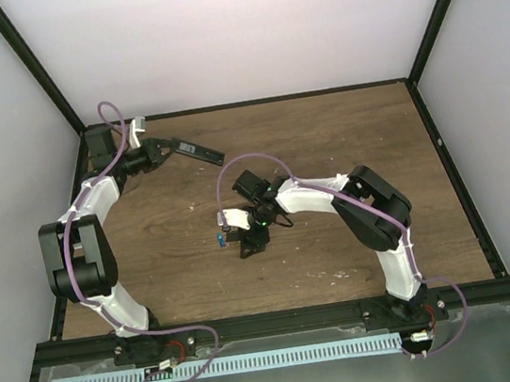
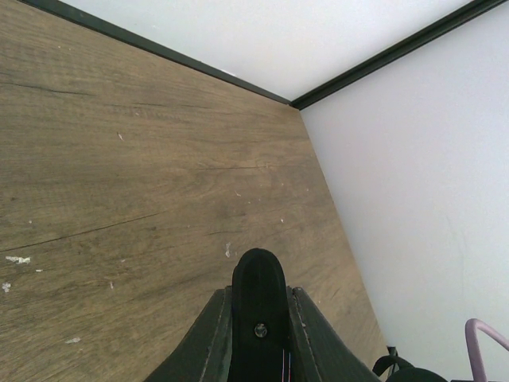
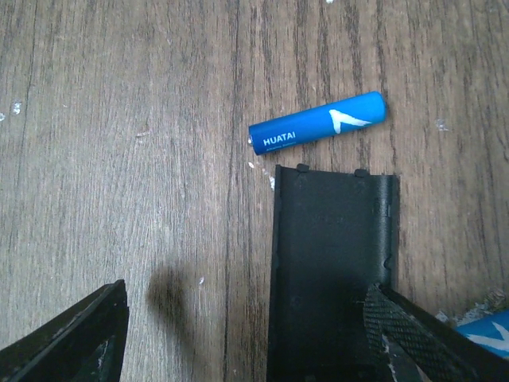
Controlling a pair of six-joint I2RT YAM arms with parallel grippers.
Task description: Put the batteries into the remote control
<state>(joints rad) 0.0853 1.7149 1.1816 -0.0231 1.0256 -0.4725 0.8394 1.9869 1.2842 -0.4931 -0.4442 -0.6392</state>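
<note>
At the back left, my left gripper (image 1: pixel 156 149) is shut on the remote control (image 1: pixel 194 150), a slim black bar held above the table and pointing right. In the left wrist view the remote's rounded end (image 2: pixel 259 290) sticks out between the closed fingers. My right gripper (image 1: pixel 245 238) hangs open over the table's middle. Its wrist view shows one blue battery (image 3: pixel 318 127) lying flat and part of a second battery (image 3: pixel 487 329) at the lower right corner. The right gripper (image 3: pixel 242 342) holds nothing. One battery (image 1: pixel 218 240) shows just left of it from above.
A small black rectangular cover piece (image 3: pixel 330 263) lies flat just below the first battery, with my right fingertip (image 3: pixel 409 330) over its near corner. Black frame rails (image 1: pixel 243 103) and white walls border the wooden table (image 1: pixel 323 134).
</note>
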